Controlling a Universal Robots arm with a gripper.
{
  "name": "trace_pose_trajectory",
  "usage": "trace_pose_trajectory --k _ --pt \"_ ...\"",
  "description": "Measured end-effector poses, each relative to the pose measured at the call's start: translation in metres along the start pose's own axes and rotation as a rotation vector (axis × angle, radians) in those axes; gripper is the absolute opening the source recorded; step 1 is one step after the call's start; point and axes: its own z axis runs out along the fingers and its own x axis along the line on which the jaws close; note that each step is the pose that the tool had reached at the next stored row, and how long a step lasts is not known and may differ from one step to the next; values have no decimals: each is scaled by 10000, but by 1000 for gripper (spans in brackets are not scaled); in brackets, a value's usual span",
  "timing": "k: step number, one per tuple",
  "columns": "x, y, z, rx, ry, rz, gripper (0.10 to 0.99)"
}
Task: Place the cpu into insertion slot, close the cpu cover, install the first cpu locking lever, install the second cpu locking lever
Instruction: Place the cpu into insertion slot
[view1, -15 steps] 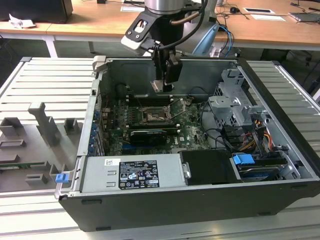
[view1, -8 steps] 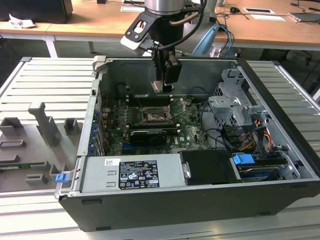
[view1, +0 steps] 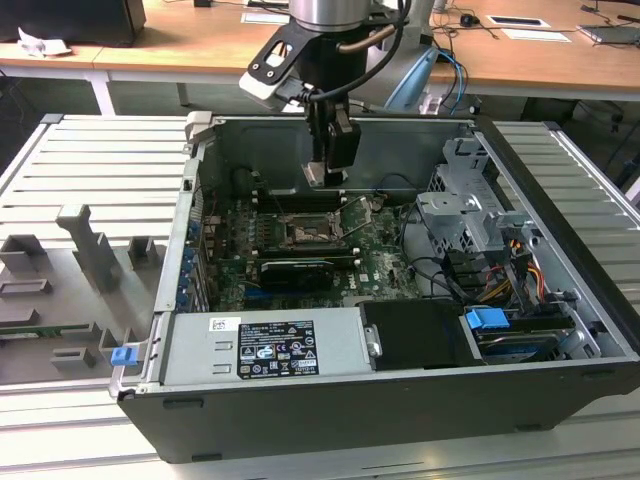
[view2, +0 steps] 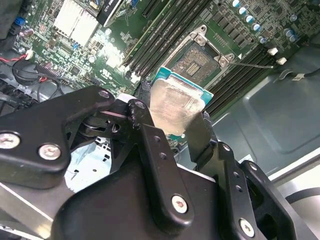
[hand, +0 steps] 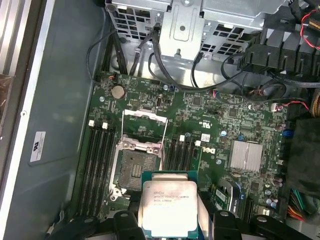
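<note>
Your jaws are clamped on the small silvery square cpu (hand: 170, 207), holding it by two opposite edges. The first wrist view shows it beside the uncovered black square insertion slot (hand: 134, 170). The exterior view shows the gripper (view1: 327, 178) well above the green motherboard (view1: 380, 262).

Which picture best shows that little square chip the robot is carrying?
The first wrist view: the cpu faces the camera, nearly whole. The second wrist view shows it tilted and partly hidden; the exterior view, just a small sliver.

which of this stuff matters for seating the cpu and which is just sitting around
Part of the job:
- cpu, gripped by the gripper above the board
- insertion slot, bare
- cpu cover, standing open

Just lying about:
- graphics card
- memory slots
- heatsink
- power supply
</note>
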Motion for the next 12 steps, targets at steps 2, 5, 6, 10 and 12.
trace_pose_trajectory --k 2,5,6,10,12 --pt "0 0 3 1 -8 90 525" --pt "0 0 8 1 -16 212 525" --pt "0 0 9 1 -18 236 525" --pt "0 -1 23 2 -23 322 525" --pt "0 -2 36 6 -23 329 525"
